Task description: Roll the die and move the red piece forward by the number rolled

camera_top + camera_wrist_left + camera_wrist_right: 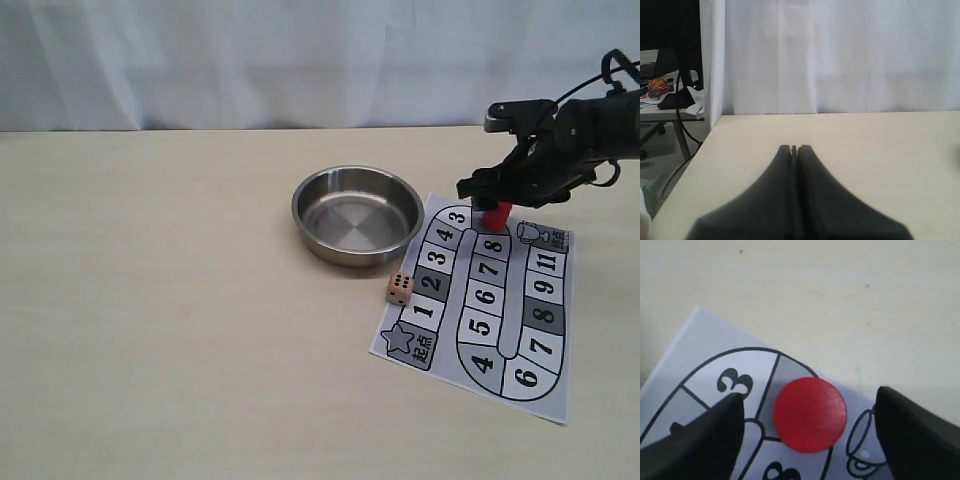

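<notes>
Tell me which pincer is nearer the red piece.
Right. The right pincer straddles the red piece, fingers apart on either side with gaps. The left pincer is shut over bare table, with the piece nowhere in its view.

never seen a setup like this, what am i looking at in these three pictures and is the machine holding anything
It is a robot with two arms, each ending in a two-fingered hand. One picture looks at the whole table from outside; the other two come from cameras on the wrists.

On the table lie a steel bowl, a paper game board with numbered squares, and a die at the board's edge.

The right hand is over the far end of the board, above the red piece. Its wrist view shows the fingers spread on either side of the piece with gaps, so it is not gripped.

The left hand is shut, empty, over bare table.
</notes>
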Controlling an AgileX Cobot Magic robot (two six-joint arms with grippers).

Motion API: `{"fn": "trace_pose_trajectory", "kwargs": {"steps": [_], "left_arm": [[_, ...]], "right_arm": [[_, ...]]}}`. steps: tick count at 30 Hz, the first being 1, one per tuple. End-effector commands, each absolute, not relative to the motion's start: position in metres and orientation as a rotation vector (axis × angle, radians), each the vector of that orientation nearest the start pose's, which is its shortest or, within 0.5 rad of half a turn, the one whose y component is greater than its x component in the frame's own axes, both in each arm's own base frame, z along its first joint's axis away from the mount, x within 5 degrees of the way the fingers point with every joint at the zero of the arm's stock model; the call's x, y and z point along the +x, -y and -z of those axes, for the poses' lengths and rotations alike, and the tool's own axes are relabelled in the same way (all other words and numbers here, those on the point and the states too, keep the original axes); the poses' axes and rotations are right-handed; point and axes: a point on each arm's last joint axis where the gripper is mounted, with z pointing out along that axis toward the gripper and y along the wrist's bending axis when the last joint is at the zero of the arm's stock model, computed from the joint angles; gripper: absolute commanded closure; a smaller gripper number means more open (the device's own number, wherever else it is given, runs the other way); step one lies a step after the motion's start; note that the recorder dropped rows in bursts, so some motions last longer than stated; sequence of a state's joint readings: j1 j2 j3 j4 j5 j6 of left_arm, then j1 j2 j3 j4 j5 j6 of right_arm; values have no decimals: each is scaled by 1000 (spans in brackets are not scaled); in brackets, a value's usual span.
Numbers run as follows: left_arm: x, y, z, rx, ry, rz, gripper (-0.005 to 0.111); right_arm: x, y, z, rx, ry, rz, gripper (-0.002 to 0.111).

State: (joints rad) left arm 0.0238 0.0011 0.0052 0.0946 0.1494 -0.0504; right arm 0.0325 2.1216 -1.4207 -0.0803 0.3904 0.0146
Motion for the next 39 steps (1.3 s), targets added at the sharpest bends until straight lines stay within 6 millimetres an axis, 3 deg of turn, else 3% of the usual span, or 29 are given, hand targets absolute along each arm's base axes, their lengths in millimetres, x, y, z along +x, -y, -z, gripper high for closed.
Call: {"fn": "trace_pose_trajectory", "kwargs": {"steps": [1, 7, 8, 19, 25, 32, 39], "left_arm": [[56, -3, -200, 3, -1625, -59, 107], [56, -3, -200, 3, -1625, -59, 107], [56, -3, -200, 3, -1625, -59, 107], [56, -3, -200, 3, -1627, -59, 107], [56, -3, -200, 3, -1627, -59, 107], [56, -3, -200, 3, -1627, -59, 107], [56, -3, -200, 3, -1627, -59, 107]], "right_arm": [[437, -8, -163, -107, -2608, 67, 45], [421, -6, -187, -113, -2692, 89, 99], [418, -6, -190, -127, -2714, 95, 104], [385, -2, -205, -196, -2985, 124, 104], [377, -7, -205, -160, -3058, 32, 104], [369, -9, -206, -173, -3054, 4, 104], [344, -9, -227, -165, -2997, -3, 104]]}}
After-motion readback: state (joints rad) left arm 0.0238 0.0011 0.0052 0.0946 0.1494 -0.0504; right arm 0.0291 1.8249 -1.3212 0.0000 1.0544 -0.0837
